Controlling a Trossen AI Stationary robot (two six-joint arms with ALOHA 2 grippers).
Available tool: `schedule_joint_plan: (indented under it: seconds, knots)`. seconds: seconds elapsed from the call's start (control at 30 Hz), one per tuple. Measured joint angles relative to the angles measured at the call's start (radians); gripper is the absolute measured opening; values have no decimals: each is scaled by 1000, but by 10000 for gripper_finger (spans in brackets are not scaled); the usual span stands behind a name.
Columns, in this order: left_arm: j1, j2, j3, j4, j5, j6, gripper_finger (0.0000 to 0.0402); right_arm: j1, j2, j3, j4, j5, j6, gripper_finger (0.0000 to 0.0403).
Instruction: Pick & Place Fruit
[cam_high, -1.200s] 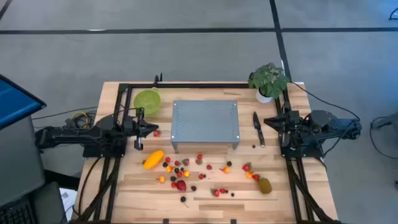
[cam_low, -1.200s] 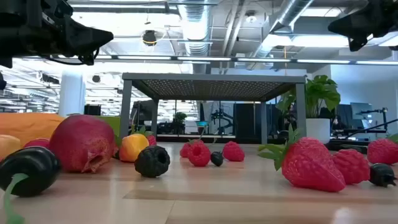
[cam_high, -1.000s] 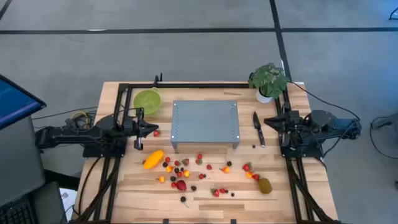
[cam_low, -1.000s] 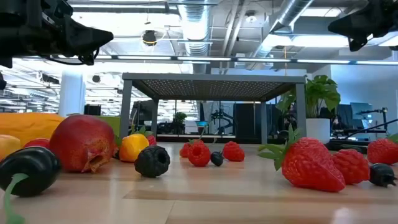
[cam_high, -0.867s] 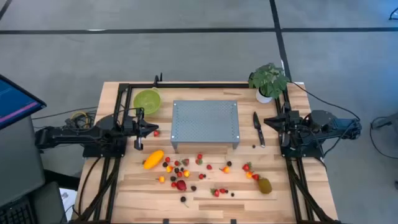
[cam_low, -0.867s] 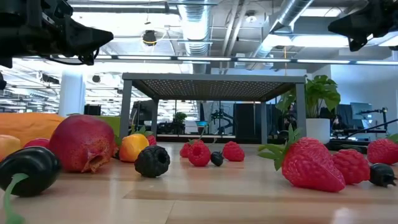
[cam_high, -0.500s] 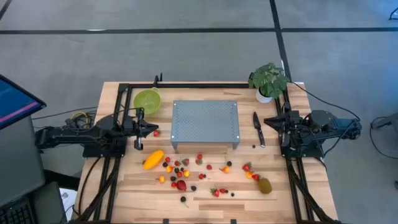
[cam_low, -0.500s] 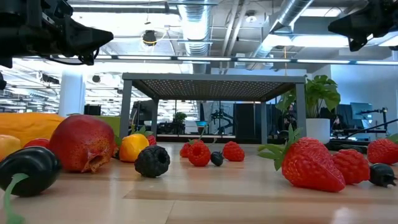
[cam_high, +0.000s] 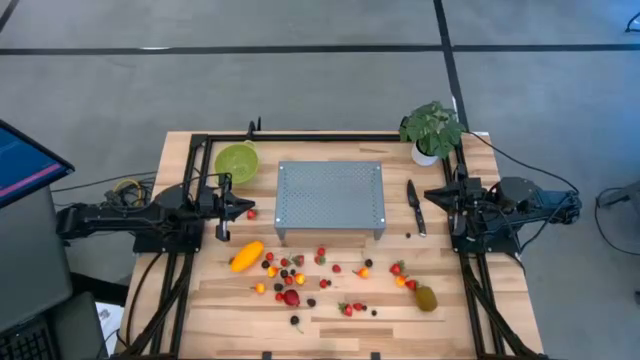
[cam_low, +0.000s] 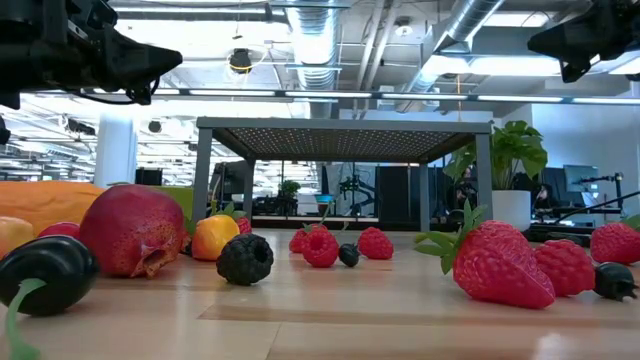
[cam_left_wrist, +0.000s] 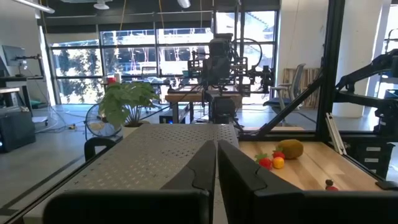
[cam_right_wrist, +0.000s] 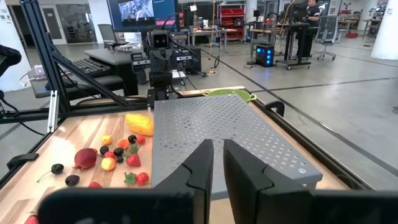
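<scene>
Fruit lies scattered on the near half of the wooden table: a long orange-yellow fruit (cam_high: 246, 256), a red round fruit (cam_high: 291, 297), a brown-green oval (cam_high: 426, 298) and several small red, orange and dark berries (cam_high: 330, 268). In the low view the red round fruit (cam_low: 132, 232) and a strawberry (cam_low: 500, 265) rest on the boards. My left gripper (cam_high: 248, 208) hovers shut at the table's left side, its fingers (cam_left_wrist: 216, 144) level toward the grey platform. My right gripper (cam_high: 428, 195) hovers at the right side, its fingers (cam_right_wrist: 217, 144) all but together with nothing between them.
A grey perforated platform (cam_high: 330, 198) stands mid-table between the grippers. A green bowl (cam_high: 236, 162) sits at the far left, a potted plant (cam_high: 432, 130) at the far right, and a black-handled knife (cam_high: 415, 207) lies right of the platform. A black frame (cam_high: 300, 137) borders the table.
</scene>
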Motion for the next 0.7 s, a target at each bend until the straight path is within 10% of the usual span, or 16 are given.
schedule_joint_plan:
  seconds: [0.7]
  knots:
    - [0, 22, 14, 215, -71, -168, 13, 0, 0, 0, 0, 0, 0, 33]
